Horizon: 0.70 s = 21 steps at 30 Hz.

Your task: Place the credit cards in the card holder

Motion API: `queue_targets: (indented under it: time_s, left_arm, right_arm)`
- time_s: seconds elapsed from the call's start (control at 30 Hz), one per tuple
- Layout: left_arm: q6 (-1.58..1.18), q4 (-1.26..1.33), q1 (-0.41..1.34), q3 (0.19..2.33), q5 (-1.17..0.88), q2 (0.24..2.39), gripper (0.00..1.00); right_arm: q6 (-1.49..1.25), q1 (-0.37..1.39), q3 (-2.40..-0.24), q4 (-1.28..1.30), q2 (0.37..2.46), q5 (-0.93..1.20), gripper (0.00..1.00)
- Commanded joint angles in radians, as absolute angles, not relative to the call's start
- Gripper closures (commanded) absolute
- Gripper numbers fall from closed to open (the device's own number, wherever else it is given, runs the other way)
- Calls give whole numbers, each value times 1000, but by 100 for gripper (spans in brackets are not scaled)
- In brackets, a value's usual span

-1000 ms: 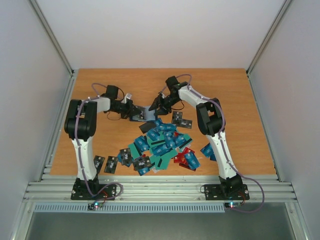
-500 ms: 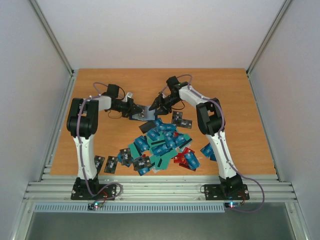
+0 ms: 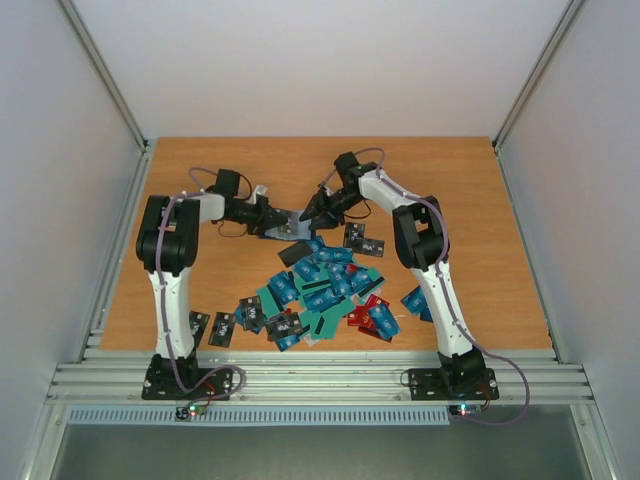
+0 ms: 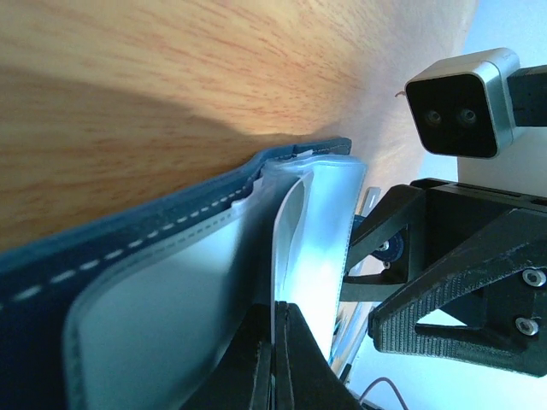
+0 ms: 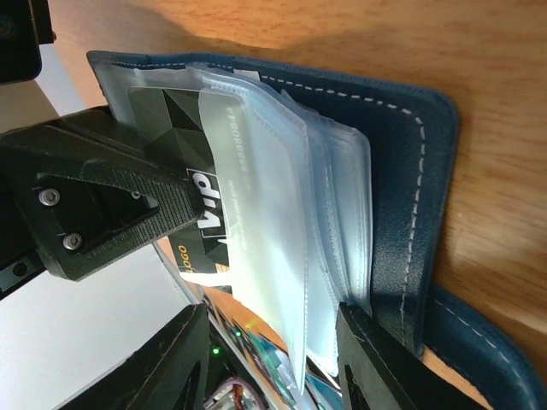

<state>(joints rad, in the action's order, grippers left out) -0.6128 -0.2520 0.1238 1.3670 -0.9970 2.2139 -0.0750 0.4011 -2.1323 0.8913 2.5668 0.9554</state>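
Pincer on the left is clamped shut on one clear sleeve of the open card holder. The holder lies on the desk at 12 o'clock from the heaped credit cards. A black VIP card sits partly sleeved. Pincer on the right is at the holder's 2 o'clock, jaws apart.

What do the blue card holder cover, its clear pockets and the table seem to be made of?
The dark navy folding card holder cover looks like matte leather or imitation: pale stitching lines its edge. Its translucent inner sleeves seem glossy plastic film; a black card shows through. The brown table top looks like wood or laminate, with visible grain.
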Motion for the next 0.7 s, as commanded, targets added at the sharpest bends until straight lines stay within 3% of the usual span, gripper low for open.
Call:
queue_targets:
  time_s: [0.0,0.67]
  left_arm:
    - [-651,-219,154,1375,-984,2272,100]
    - [-575,-368,193,1503,-988,2329,98]
  right_arm:
    - [-31,387,-2149,904,2623,902,58]
    - [-38,387,-2185,897,2654,912,62]
